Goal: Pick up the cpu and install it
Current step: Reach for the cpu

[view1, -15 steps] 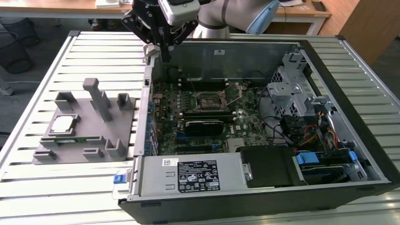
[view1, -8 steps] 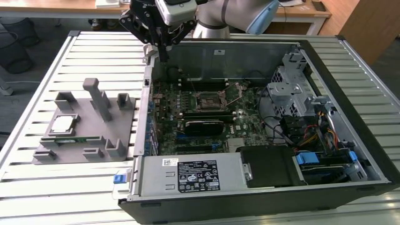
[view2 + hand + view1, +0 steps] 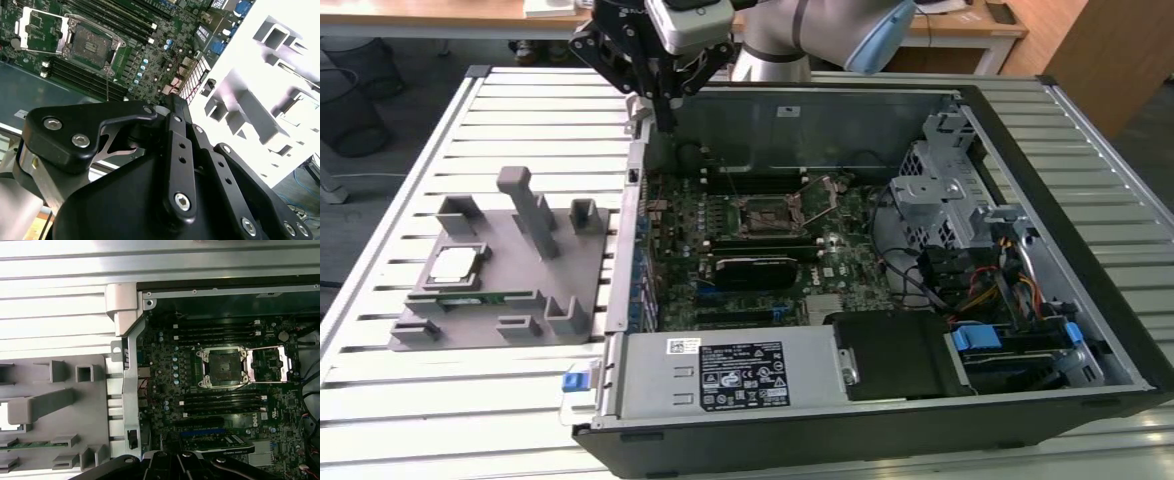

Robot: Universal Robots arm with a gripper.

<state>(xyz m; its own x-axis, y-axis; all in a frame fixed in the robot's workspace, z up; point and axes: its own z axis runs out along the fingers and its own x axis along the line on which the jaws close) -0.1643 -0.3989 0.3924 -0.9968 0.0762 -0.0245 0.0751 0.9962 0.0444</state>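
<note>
Task is judged to be at its very start: no part of it is seen done.

The cpu [image 3: 454,265] lies flat, silvery top up, in a pocket of the grey holder [image 3: 447,335]. The holder rests on the slatted tabletop [image 3: 400,400], at the exterior view's left of the open PC case [image 3: 854,440]. A green memory stick [image 3: 474,298] is seated near it in a slot on the same holder; no part in this job.

The end effector [image 3: 670,118] is seen high over the case's far corner on the exterior view's left, approx. above the side wall betw. holder and motherboard [image 3: 854,265]. Its jaws appear drawn together w/ nothing betw. them, and the second wrist view suggests the same. It is well apart from the cpu and nothing is touched by it.

The socket [image 3: 771,213] on the board is seen bare. No chip sits in it, and its dark contact field is exposed in both wrist views. The retention frame [image 3: 270,364] is swung open beside it, so the receiving side is judged ready.

Outstanding, as far as can be judged: the whole pick (cpu not yet grasped or lifted off the holder) and the whole install (cpu not yet seated in the socket).
</note>
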